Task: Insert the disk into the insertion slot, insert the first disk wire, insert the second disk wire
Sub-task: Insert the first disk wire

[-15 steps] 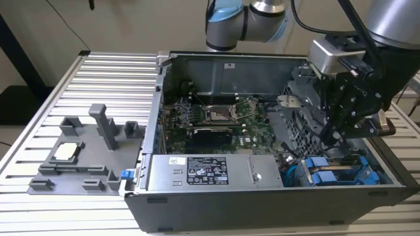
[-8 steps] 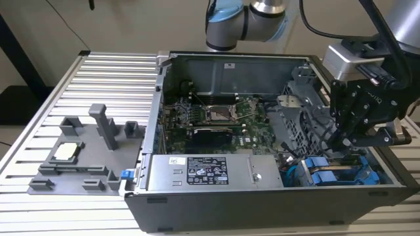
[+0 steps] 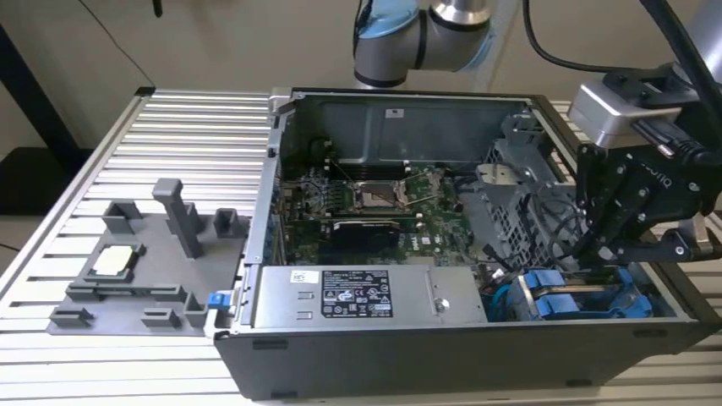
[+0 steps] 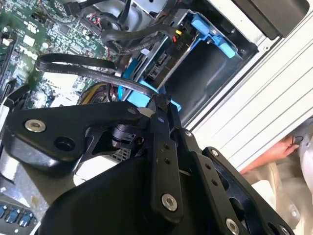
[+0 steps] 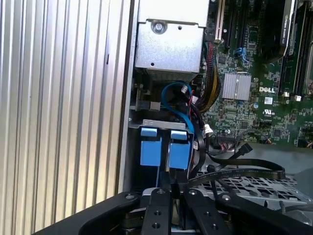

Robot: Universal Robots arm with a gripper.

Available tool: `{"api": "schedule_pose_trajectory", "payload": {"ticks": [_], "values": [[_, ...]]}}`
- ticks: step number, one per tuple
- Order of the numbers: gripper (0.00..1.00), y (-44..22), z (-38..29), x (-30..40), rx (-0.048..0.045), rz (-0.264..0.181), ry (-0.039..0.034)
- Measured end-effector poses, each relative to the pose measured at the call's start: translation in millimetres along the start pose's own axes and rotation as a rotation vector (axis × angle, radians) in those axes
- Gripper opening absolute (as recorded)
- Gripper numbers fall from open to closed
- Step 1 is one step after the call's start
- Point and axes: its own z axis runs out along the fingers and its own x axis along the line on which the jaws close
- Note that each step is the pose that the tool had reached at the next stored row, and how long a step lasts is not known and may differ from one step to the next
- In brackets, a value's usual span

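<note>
Exterior view: ribbed aluminium counter, beige wall behind, open grey computer case lying on it, grey fixture tray with small parts toward the exterior view's left. Inside the case are the motherboard and the stickered power-supply box. Black gripper hangs over the case corner at the exterior view's right, tips just above the insertion slot, where the disk shows by its blue carrier frame, seated in the slot. Second wrist view: gripper tips meet on the end of a flat black disk wire that loops back over the motherboard; jaws look pressed together on it. Disk's blue carrier lies just beyond the tips, dark slot opening beside it, ribbed counter past the case wall. First wrist view: gripper with jaws together, disk wire running off sideways from the tips; two blue carrier tabs sit in the slot right in front of the jaws, near but not touching, power-supply box further on
</note>
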Motion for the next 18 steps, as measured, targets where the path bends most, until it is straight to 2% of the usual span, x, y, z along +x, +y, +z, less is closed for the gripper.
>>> {"api": "schedule_pose_trajectory", "payload": {"ticks": [1,2,9,10,11,12,13,16,17,18], "values": [[0.16,0.0,0.0,0.1,0.0001,0.0,-0.0011],[0.16,0.0,0.2,0.1,0.0008,0.0,-0.0096],[0.16,0.1,0.5,0.5,0.0118,0.001,-0.1353],[0.16,0.1,0.6,0.8,0.0132,0.002,-0.1515],[0.16,0.1,0.7,1.3,0.0142,0.002,-0.1631],[0.16,0.0,0.8,2.7,0.0148,0.003,-0.17],[0.16,-1.4,0.9,3.6,0.0098,0.003,-0.171],[0.16,-7.9,1.0,5.6,-0.0255,0.006,-0.1706],[0.16,-9.9,1.0,6.2,-0.0351,0.006,-0.1703],[0.16,-11.1,1.4,7.0,-0.0386,0.007,-0.1703]]}}
